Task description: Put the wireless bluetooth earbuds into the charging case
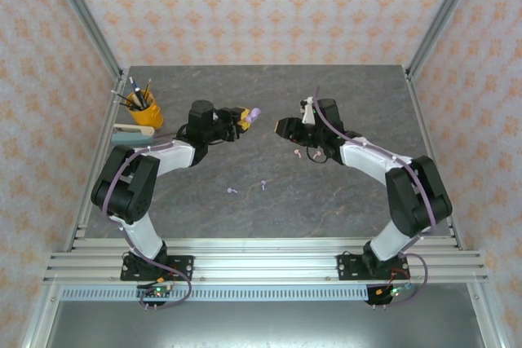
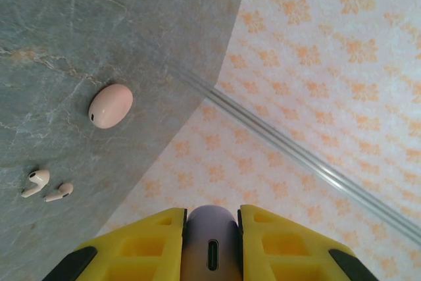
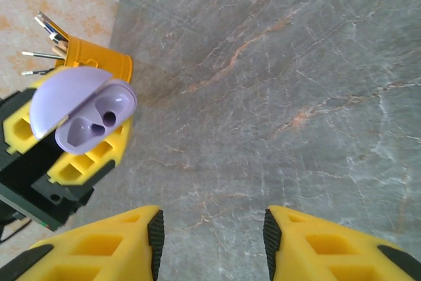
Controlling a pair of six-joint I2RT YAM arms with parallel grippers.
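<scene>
left gripper (image 2: 212,218): clamped on lilac charging case (image 3: 85,110), lid open, wells facing right gripper (image 3: 214,228) | right gripper: jaws apart, empty | lilac earbuds (image 1: 232,191): loose on table (image 1: 342,201), below and between both grippers | risk: tiny bud slipping from the pinch, or stem entering tilted and missing its well

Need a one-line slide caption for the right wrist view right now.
Left gripper holds the open lilac charging case, wells empty, before the open right gripper.

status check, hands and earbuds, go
Left hand shut on purple case, lid open, sockets empty. Right hand open, holding nothing. Purple earbuds loose on table between arms. Pink earbuds beside right arm.
</scene>
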